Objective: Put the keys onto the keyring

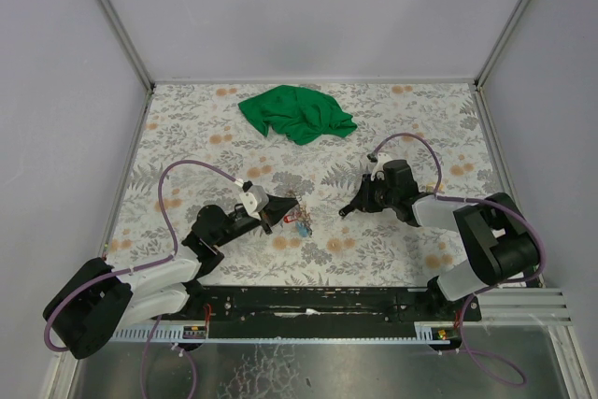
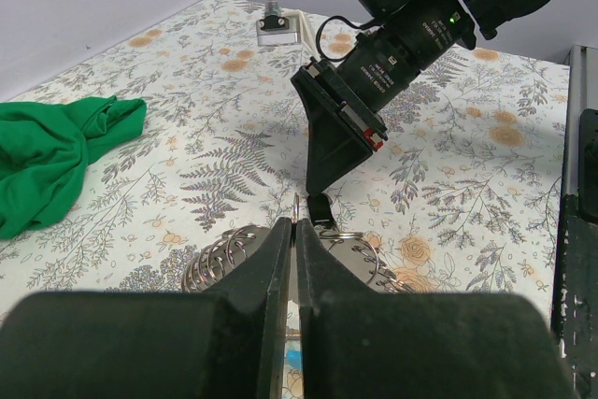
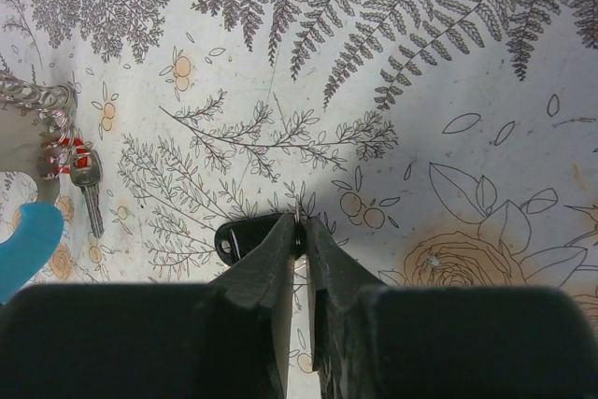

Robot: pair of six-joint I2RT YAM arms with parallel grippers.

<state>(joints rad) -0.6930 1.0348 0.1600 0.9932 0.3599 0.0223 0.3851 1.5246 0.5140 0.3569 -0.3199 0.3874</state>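
The keyring (image 2: pixel 217 261), a coiled grey metal loop, bulges out on both sides of my left gripper (image 2: pixel 297 223), which is shut on a thin ring of it well above the table. A key with a red tag (image 3: pixel 86 178) and a light blue tag (image 3: pixel 22 244) lie by the coil (image 3: pixel 33 100); they also show in the top view (image 1: pixel 301 223) under my left gripper (image 1: pixel 290 206). My right gripper (image 3: pixel 301 223) is shut on a thin ring carrying a small dark clip (image 3: pixel 243 239), a short way right of the keys (image 1: pixel 346 211).
A crumpled green cloth (image 1: pixel 297 114) lies at the back middle of the floral table cover, and shows at the left of the left wrist view (image 2: pixel 51 156). White walls close in the table. The black rail (image 1: pixel 308 310) runs along the near edge.
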